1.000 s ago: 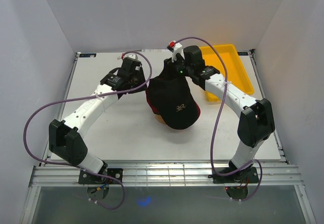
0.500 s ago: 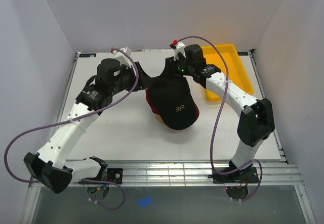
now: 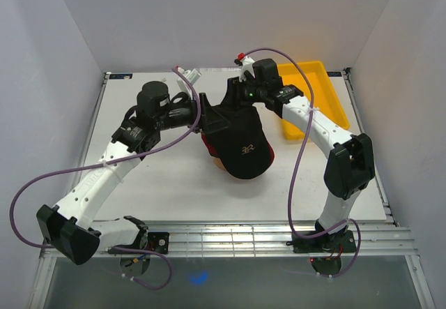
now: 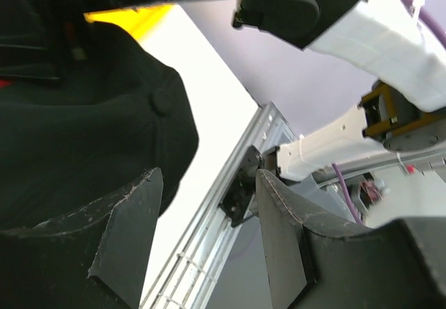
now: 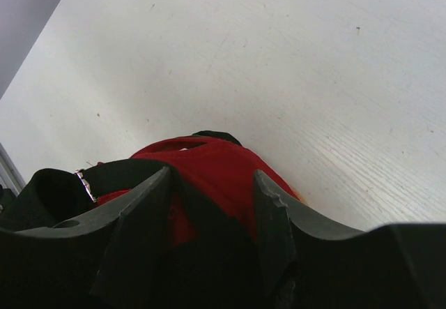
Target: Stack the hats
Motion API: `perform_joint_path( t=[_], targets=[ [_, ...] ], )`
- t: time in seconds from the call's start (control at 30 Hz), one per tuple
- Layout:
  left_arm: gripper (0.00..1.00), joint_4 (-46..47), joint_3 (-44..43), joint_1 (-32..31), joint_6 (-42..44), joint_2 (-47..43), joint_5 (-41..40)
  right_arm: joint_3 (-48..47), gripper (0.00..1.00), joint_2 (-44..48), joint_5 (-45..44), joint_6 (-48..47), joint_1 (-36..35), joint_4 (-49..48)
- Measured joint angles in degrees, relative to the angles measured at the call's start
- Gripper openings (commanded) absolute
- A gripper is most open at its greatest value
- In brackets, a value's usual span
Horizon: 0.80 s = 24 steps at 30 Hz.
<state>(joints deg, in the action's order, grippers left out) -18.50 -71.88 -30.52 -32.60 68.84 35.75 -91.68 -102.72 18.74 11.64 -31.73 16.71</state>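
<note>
A black hat with a pale logo tops the stack in the middle of the table. A red hat shows beneath it along the left edge. My left gripper is at the black hat's rear left side. In the left wrist view the left gripper stands open, with only the table edge between its fingers and the black hat against the left one. My right gripper sits over the stack's back. In the right wrist view the right gripper stands open astride black fabric and the red hat.
A yellow tray lies at the back right, just behind the right arm. A sliver of tan hat peeks out under the other hats. White walls close in on the left, right and back of the table.
My left gripper has swung from the back left in to the black hat's left side. Both grippers' jaws have widened. The right arm has hardly moved.
</note>
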Motion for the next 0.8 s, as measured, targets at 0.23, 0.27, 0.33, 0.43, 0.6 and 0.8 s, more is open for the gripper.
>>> perform_joint_path(
  t=[0.23, 0.27, 0.33, 0.43, 0.6, 0.8],
  targets=[
    [0.70, 6.6, 3.9, -3.5, -1.4, 3.4, 5.1, -1.3, 0.56, -0.7, 0.1, 0.0, 0.2, 1.5],
    [0.70, 7.4, 4.2, -3.5, -1.7, 4.0, 5.6, -1.5, 0.56, -0.9, 0.2, 0.0, 0.2, 1.7],
    [0.70, 9.0, 4.7, -3.6, -2.2, 5.3, 5.7, -1.7, 0.56, -1.1, 0.4, 0.1, 0.2, 1.9],
    [0.70, 9.5, 5.1, -3.7, -3.0, 7.0, 4.0, -1.9, 0.57, -1.3, 0.5, 0.2, 0.3, 1.9],
    [0.69, 8.3, 5.8, -3.9, -4.2, 8.0, -1.3, -1.9, 0.65, -1.4, 0.2, 0.6, 0.5, 2.1],
    [0.68, 8.0, 5.8, -4.2, -5.1, 8.0, -4.2, -1.9, 0.71, -1.4, -1.2, 1.6, 0.9, 2.7]
  ],
)
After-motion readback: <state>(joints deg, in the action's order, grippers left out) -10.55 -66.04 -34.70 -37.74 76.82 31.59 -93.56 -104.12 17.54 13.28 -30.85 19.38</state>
